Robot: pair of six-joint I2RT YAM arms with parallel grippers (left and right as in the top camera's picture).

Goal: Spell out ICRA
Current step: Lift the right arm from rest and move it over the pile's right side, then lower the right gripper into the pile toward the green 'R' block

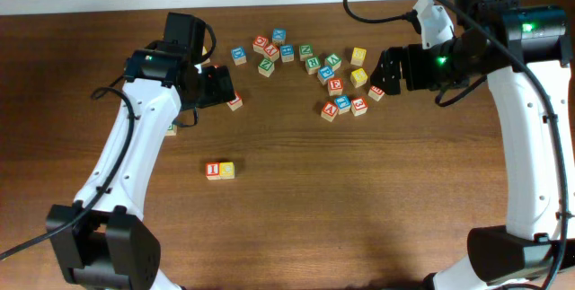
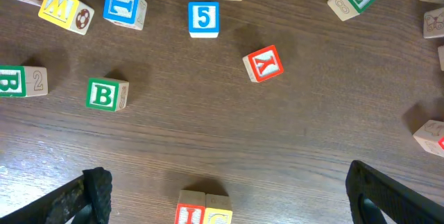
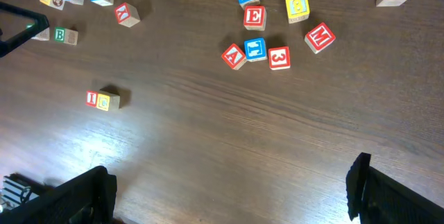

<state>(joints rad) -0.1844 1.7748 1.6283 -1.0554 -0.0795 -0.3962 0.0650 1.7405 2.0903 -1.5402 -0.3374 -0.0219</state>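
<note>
While I cube touches C cube — A cube (red) apart.

I cube touching C cube, many other cubes close together

We see a dark brown wood-grained table, a small red-faced wooden "I" cube beside a yellow-faced wooden "C" cube left of centre, plus a red-and-white wooden "A" cube, a green-and-white wooden "B" cube and a blue-and-white wooden "5" cube.
</note>
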